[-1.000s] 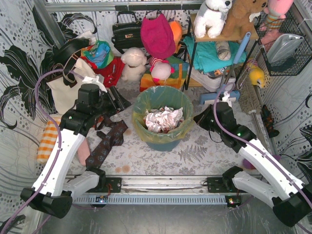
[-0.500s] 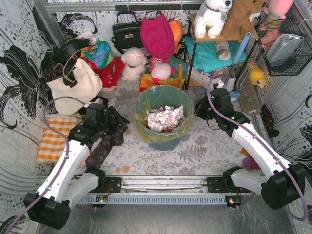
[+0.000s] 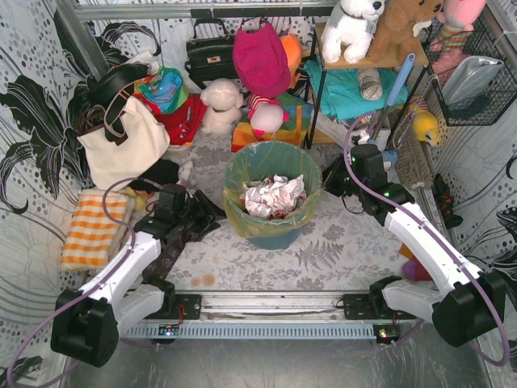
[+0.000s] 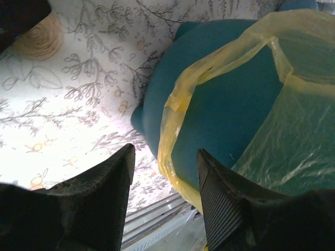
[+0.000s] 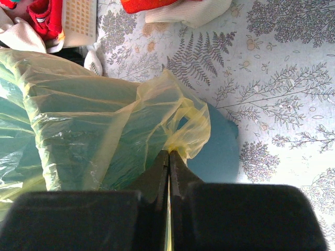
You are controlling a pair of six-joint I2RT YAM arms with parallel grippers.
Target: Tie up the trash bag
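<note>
The left gripper, jaws spread, has swung in to 9 o'clock of the trash bag lining the mid-table bucket, while the right gripper pinches its 3 o'clock rim, so gathering looks imminent.

The trash bag is see-through yellow, the bucket teal, the crumpled paper white and red. The counter is white, printed with grey ferns. The tote is cream, the cloth orange-and-white checked.
</note>
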